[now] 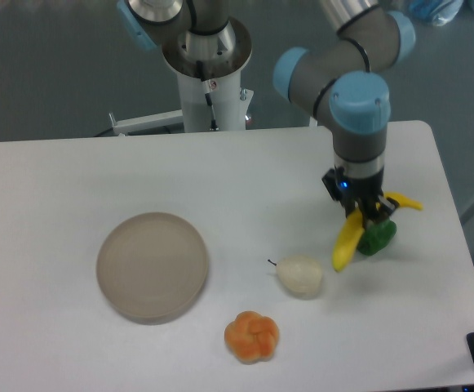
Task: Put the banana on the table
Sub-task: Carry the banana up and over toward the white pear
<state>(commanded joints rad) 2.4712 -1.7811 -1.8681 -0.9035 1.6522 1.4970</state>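
Observation:
The bright-yellow banana [347, 243] is at the right side of the white table [49, 180], held between the fingers of my gripper [365, 216]. The gripper points straight down and is shut on the banana's middle. One end slants down-left near the pear. The other end sticks out to the right of the fingers. The middle of the banana is hidden by the fingers. I cannot tell whether the low tip touches the table.
A green fruit piece [378, 238] lies right under the gripper, below the banana. A pale cream pear [300, 275] lies left of the banana's tip. An orange fruit piece [251, 336] lies near the front. A round beige plate [152, 265] is at centre left. The table's right edge is close.

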